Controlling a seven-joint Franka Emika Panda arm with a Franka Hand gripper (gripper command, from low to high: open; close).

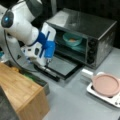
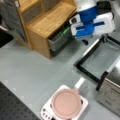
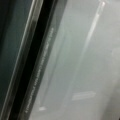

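My blue and white gripper (image 1: 47, 62) (image 2: 94, 40) hangs just over the dropped-open glass door (image 1: 61, 66) (image 2: 102, 58) of a steel toaster oven (image 1: 82, 22) (image 2: 112, 92), near the door's outer edge. Its two dark fingers look spread apart with nothing between them. Inside the oven a teal bowl (image 1: 72, 39) with something orange in it rests on the rack. The wrist view is filled by the door's glass (image 3: 82, 62) and its black frame (image 3: 37, 62) at close range; no fingers show there.
A pink pan (image 1: 106, 85) (image 2: 66, 103) sits on a white cooktop (image 1: 110, 98) (image 2: 47, 111) beside the oven. A wooden cabinet (image 1: 20, 90) (image 2: 50, 20) stands close to the arm, with a grey bin (image 1: 37, 78) (image 2: 58, 40) holding something green between it and the door.
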